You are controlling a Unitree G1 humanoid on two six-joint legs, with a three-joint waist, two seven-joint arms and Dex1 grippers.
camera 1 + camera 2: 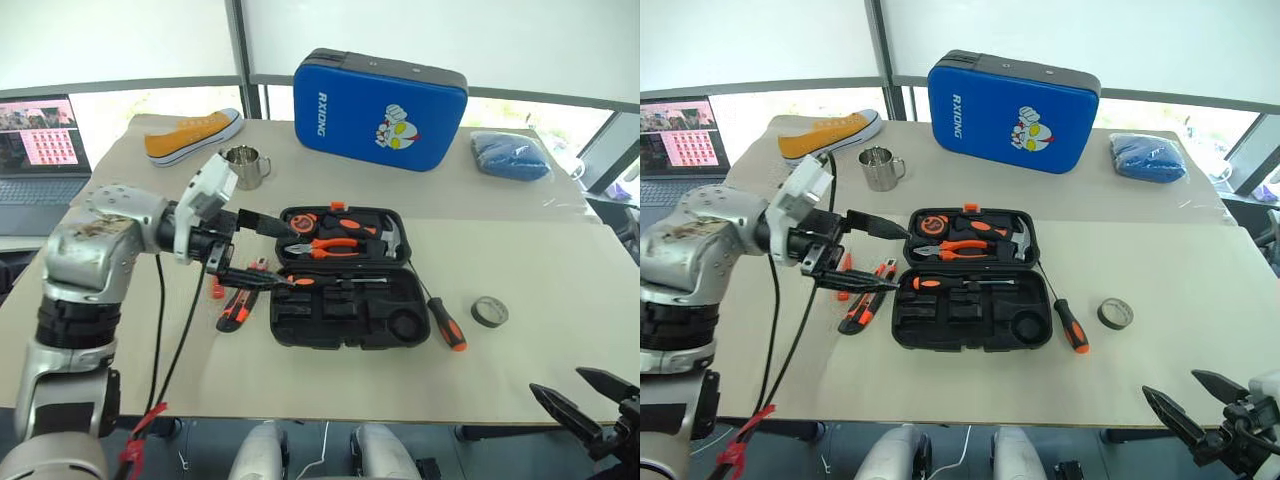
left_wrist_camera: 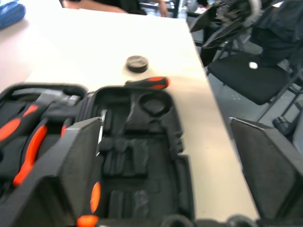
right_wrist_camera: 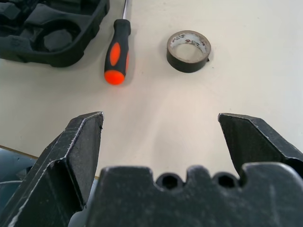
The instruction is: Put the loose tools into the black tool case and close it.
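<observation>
The black tool case (image 1: 300, 325) lies open on the table, with pliers and a hammer in its far half. One orange-and-black screwdriver (image 1: 322, 282) rests in the near half. A second screwdriver (image 1: 446, 322) lies just right of the case, and the dark tape roll (image 1: 490, 312) sits further right. The utility knife (image 1: 236, 309) lies left of the case, beside a slim orange tool (image 1: 215, 292) partly hidden by my fingers. My left gripper (image 1: 286, 256) hovers open and empty above the case's left edge. My right gripper (image 3: 161, 127) is open, low at the table's near right edge, short of the tape roll (image 3: 189, 45).
A blue zip case (image 1: 380, 97) stands at the back. A yellow shoe (image 1: 192, 135) and a metal mug (image 1: 243, 165) are back left, a blue cloth (image 1: 510, 155) back right. A laptop (image 1: 40, 150) sits off the left side.
</observation>
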